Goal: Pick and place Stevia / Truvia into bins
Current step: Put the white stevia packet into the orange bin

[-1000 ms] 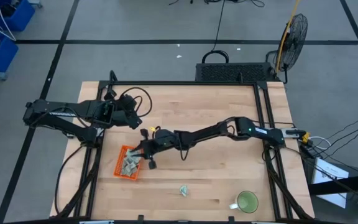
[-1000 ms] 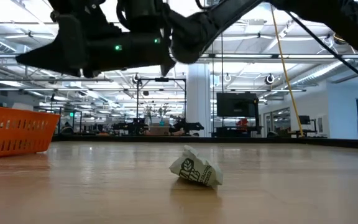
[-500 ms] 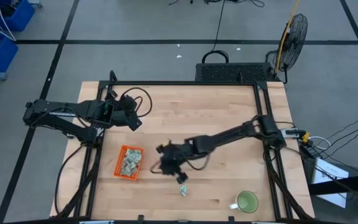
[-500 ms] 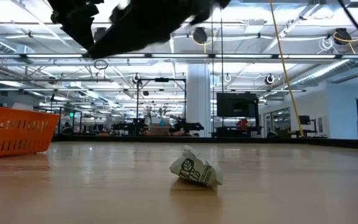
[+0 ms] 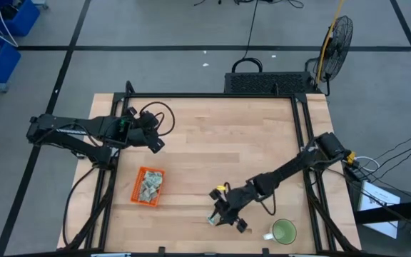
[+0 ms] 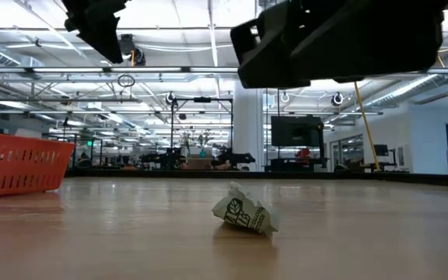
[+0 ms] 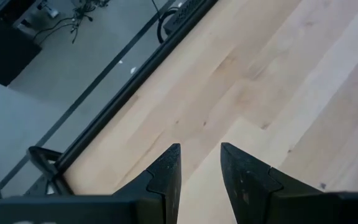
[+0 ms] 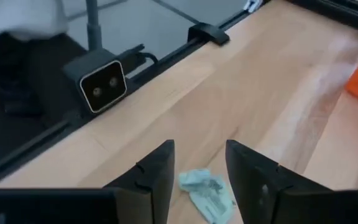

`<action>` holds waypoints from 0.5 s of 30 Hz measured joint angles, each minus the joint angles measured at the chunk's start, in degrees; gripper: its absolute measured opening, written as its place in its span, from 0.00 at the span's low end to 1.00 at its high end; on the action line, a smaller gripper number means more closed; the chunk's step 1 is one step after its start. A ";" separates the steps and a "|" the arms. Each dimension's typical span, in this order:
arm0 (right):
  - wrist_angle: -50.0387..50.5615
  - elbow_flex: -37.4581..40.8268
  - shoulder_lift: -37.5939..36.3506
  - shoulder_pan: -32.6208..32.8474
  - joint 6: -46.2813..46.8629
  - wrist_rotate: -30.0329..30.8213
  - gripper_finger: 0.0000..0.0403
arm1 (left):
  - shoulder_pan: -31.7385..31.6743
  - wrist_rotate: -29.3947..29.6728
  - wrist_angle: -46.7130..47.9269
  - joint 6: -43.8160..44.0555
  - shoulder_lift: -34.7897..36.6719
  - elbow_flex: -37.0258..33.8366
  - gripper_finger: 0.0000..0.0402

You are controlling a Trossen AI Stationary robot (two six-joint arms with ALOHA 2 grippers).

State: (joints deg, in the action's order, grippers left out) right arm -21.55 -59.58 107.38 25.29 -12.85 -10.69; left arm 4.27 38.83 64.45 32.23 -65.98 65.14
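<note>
One crumpled green/white Stevia packet (image 5: 210, 218) lies loose on the desk (image 5: 220, 135) nr its front edge, right claw (image 5: 223, 216) hovering just above it w/ fingers (image 8: 156, 174) parted, packet showing between them, nothing gripped. Other packets (image 5: 149, 186) sit piled in the orange tray (image 5: 138, 189), well apart to the left; green mug (image 5: 284, 231) stands nr front right. Left claw (image 5: 150, 140) waits over back-left of desk, fingers slightly apart, empty.

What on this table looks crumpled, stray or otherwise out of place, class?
One packet lies alone on the bare wood, apart from the others piled in the orange tray. It is crumpled and folded, not flat. The right gripper hangs open just above it. The green mug stands near the table's front edge, unrelated to the sorting.
</note>
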 joint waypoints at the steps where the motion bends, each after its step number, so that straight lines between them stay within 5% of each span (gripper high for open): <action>1: -1.62 0.90 0.14 0.06 1.35 0.14 0.34 | 0.00 -0.01 -0.65 -0.05 -0.02 0.00 0.30; 15: -5.62 1.25 8.59 -4.34 5.10 -0.13 0.35 | 0.00 -0.32 -4.99 -0.91 -0.02 0.00 0.30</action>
State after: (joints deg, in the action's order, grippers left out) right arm -27.17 -58.33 115.96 20.95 -7.75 -10.82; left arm 4.27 38.50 59.46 31.31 -66.00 65.14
